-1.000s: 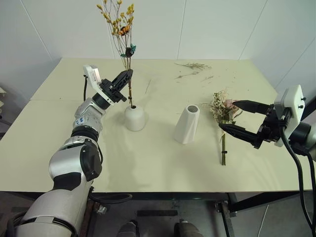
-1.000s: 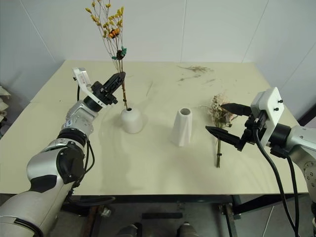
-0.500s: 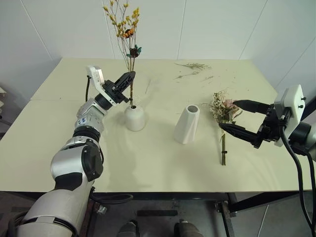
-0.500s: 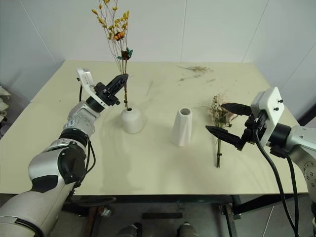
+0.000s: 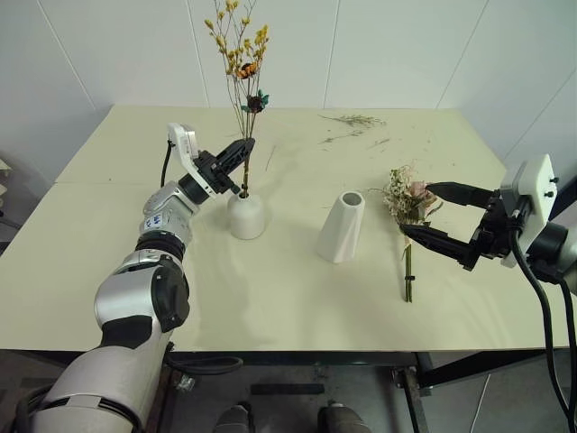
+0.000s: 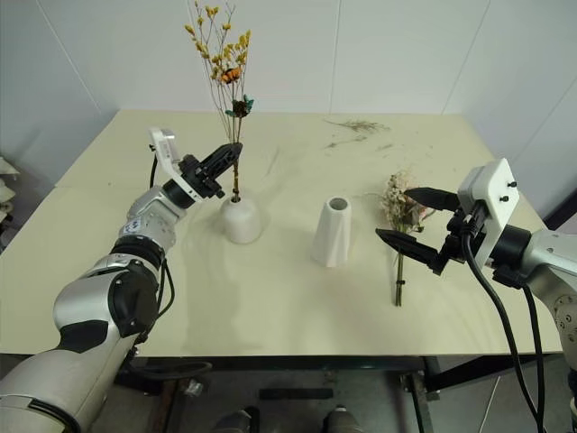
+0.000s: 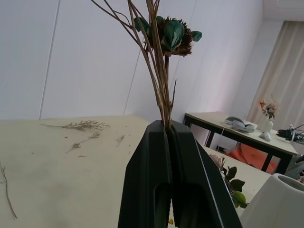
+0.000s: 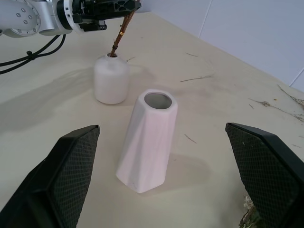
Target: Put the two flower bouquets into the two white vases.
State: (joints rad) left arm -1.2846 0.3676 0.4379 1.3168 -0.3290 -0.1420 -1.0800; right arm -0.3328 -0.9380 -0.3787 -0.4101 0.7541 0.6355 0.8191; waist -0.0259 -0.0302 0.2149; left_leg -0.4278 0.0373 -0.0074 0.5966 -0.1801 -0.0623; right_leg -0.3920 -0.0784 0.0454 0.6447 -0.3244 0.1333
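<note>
The left end effector (image 5: 245, 147) is pinched on the yellow sprig (image 5: 242, 54), whose stems sit in the round vase (image 5: 245, 216) — half done. The right end effector (image 5: 435, 214) gapes wide beside the rose bunch (image 5: 406, 200), lying on the table (image 5: 270, 289) at 3 o'clock from the empty tall vase (image 5: 341, 227).

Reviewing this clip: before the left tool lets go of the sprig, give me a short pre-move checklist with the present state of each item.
1. Sprig stems inside the round vase neck: ok, seen in the right wrist view.
2. Left tool shut on the stems above the vase: ok.
3. Sprig near upright: ok, slight lean.
4. Stems reach the vase bottom: cannot tell.
5. Tall vase upright, mouth free: ok.
6. Right tool open beside the bunch, which lies on the table: ok, not yet gripped.
</note>
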